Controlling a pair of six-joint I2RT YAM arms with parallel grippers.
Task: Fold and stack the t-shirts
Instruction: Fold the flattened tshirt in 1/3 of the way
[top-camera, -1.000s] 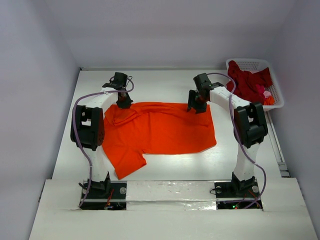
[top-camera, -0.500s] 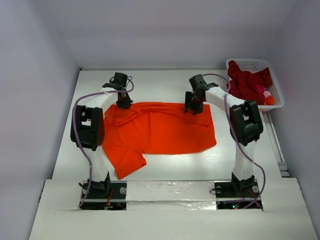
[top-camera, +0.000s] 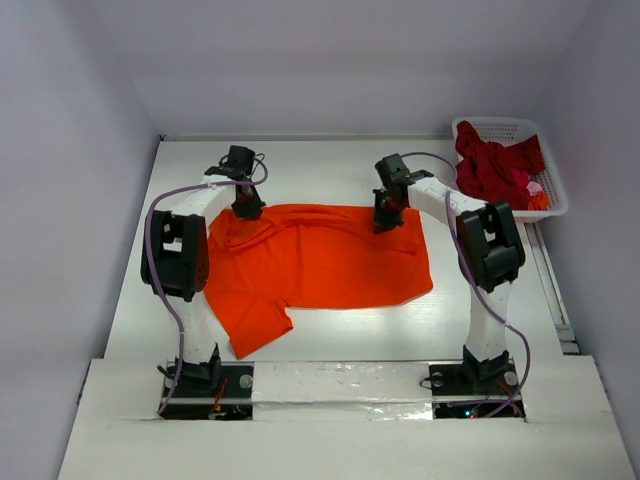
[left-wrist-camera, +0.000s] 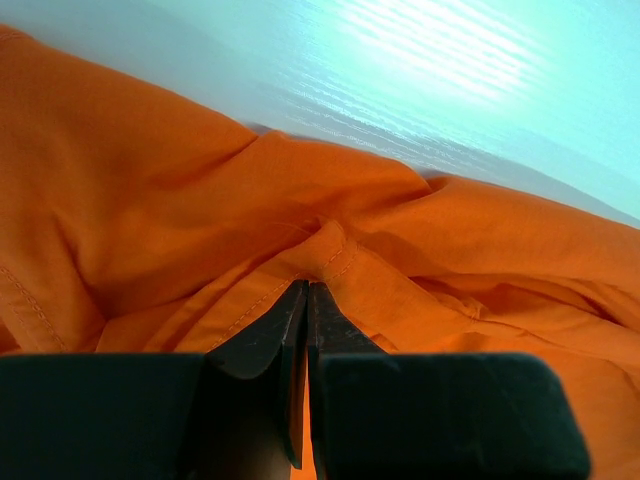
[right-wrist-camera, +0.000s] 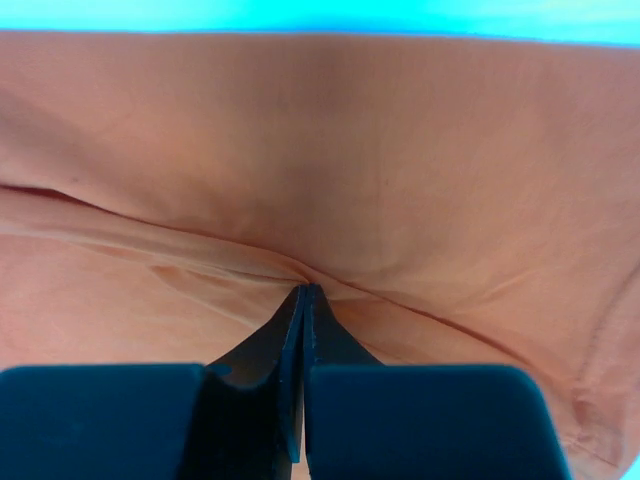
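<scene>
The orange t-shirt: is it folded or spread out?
Spread out. The orange t-shirt lies open across the table, one sleeve sticking out; the left gripper pinches a fold near its far edge, and the right gripper is shut at a crease further in.

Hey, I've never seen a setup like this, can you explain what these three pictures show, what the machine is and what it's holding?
This is a robot: two arms bolted at the near edge of a white table. The wide picture looks down from above and behind them. The two close-ups come from a camera on each wrist, looking along its black fingers. An orange t-shirt lies spread on the table. The left end effector, the pinching part, is shut on a fold at the shirt's far left edge; the right end effector is shut at a crease further right, well in from the far edge. In the far right corner a white basket holds dark red shirts.
</scene>
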